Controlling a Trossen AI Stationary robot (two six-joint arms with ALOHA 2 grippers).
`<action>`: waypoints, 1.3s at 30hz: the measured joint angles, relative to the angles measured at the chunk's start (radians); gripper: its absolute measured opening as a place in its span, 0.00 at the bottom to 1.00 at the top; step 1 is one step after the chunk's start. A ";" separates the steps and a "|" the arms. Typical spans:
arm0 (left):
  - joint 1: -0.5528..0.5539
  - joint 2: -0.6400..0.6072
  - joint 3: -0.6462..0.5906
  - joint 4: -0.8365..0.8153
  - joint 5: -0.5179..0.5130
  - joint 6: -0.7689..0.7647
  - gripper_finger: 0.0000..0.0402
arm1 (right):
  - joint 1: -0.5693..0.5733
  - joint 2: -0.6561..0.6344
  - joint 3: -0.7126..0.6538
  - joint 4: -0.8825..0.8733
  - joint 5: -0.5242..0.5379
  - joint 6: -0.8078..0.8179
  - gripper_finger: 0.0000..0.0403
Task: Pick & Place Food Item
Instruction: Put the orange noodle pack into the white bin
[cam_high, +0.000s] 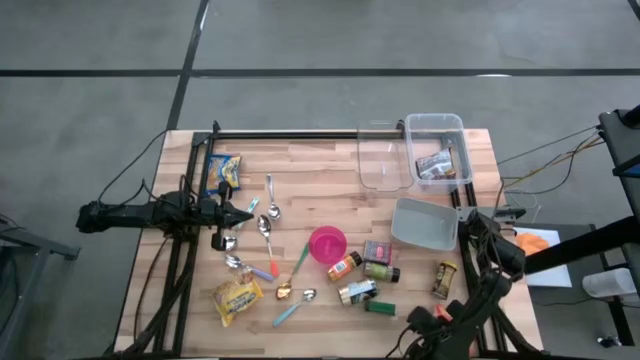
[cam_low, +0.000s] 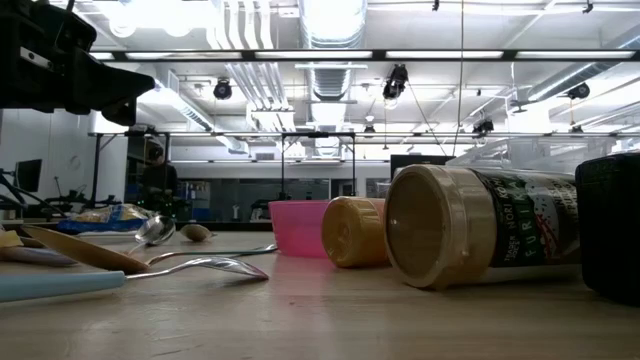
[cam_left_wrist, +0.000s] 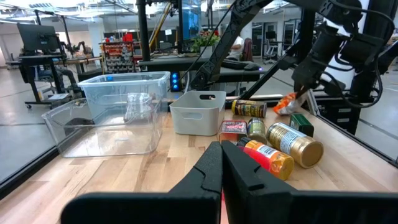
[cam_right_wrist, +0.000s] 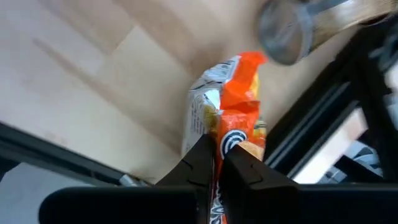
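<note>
Packet: orange snack packet (cam_right_wrist: 233, 118) pinched in right gripper (cam_right_wrist: 216, 163), at right table edge near the frame rail; in high view a small red-orange bit shows between the right fingers, over the table's front right part.
Grip: right fingers (cam_right_wrist: 199, 163) clamped on packet's lower end, thin bite on crinkly film; rest of packet sticks out beyond the tips.
Risk 1: film is slick & thin, so packet could slide out w/ a quick swing; prob. worse since hold is at one end, not mid.
Risk 2: packet sits close to dark frame bars (cam_right_wrist: 323, 118); a lift or turn could snag it there & tear it free.
Risk 3: tall clear bin (cam_high: 436, 148) already holds a packet; drop from too high could land on the rim, not inside.
Packet feel: glossy, soft, pillow-shaped, contents likely brittle; hard squeeze may crush them.
Bins: two clear plastic, rigid, thin-walled; grey tub (cam_high: 425, 224) opaque, matte, rounded corners.
Jars: spice bottles (cam_high: 362, 270) lying on sides, round, will roll if nudged.
Bowl: pink (cam_high: 327, 243), smooth plastic.
Spoons: several (cam_high: 265, 226), metal bowls, coloured handles.
Other packets: yellow one (cam_high: 237, 297) & blue one (cam_high: 224, 173), both foil-like.
Table: pale wood slats (cam_high: 300, 165), smooth.
Left gripper (cam_left_wrist: 221, 171): over left side of table, fingers together, empty, idle.
</note>
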 joint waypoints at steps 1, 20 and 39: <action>0.000 0.000 0.000 0.000 0.000 0.000 0.00 | -0.003 0.000 0.010 -0.016 0.009 0.001 0.03; 0.000 0.000 0.000 0.000 0.000 0.000 0.00 | -0.046 -0.067 0.043 -0.012 0.249 0.003 0.03; 0.000 0.000 0.000 0.000 0.000 0.000 0.00 | -0.039 -0.146 0.054 -0.012 0.527 -0.015 0.03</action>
